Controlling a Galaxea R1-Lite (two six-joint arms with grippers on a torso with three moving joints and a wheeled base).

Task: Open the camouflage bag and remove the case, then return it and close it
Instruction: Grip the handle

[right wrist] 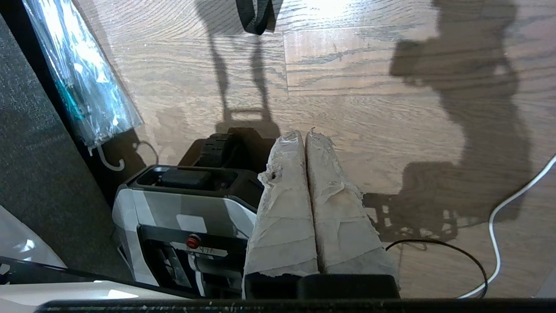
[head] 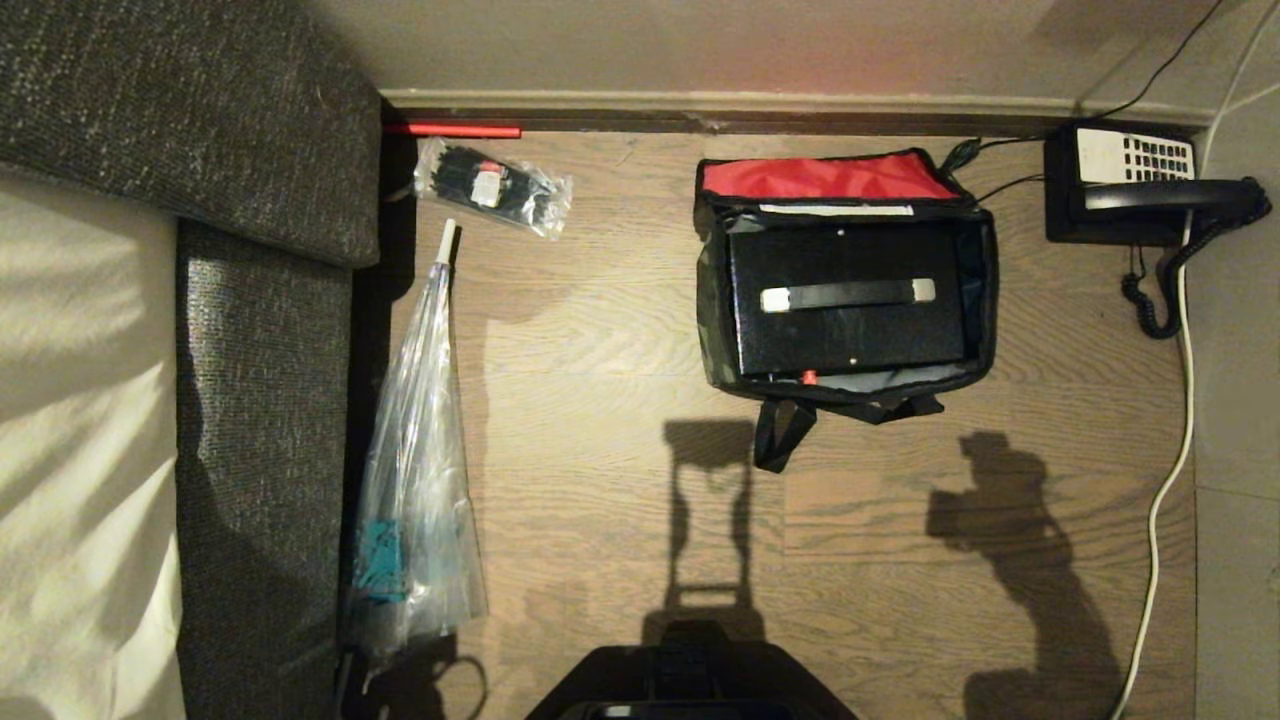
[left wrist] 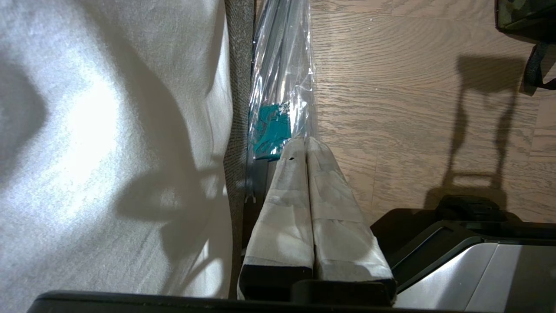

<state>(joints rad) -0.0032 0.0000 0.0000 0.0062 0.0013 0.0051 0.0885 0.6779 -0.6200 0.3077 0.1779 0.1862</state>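
Left pincer: taped fingers pressed flat together, holding nothing. It hangs above the floor next to the robot base, with the white sheet of the sofa on one side. Just beyond its tips lies a folded clear umbrella with a teal patch, tucked along the grey sofa edge.

Right pincer: taped fingers likewise shut tight, nothing between them. It hangs over bare wooden floor, with the robot base beside it. A white cable and a thin black cable run on the floor near it. Ahead of its tips, a black strap end shows at the frame edge.

Neither pincer appears in the head view; only their shadows fall on the floor.

Farther out, well apart from both pincers: the camouflage bag sits on the floor close to the wall, lid thrown back with the red lining facing up. The case lies inside the bag, filling most of the opening, handle bar up. One strap trails toward the robot.

Beyond the right pincer, beside the bag by the wall: a black telephone with coiled cord. Beyond the left pincer, near the wall: a clear packet of dark items and a red rod by the skirting.
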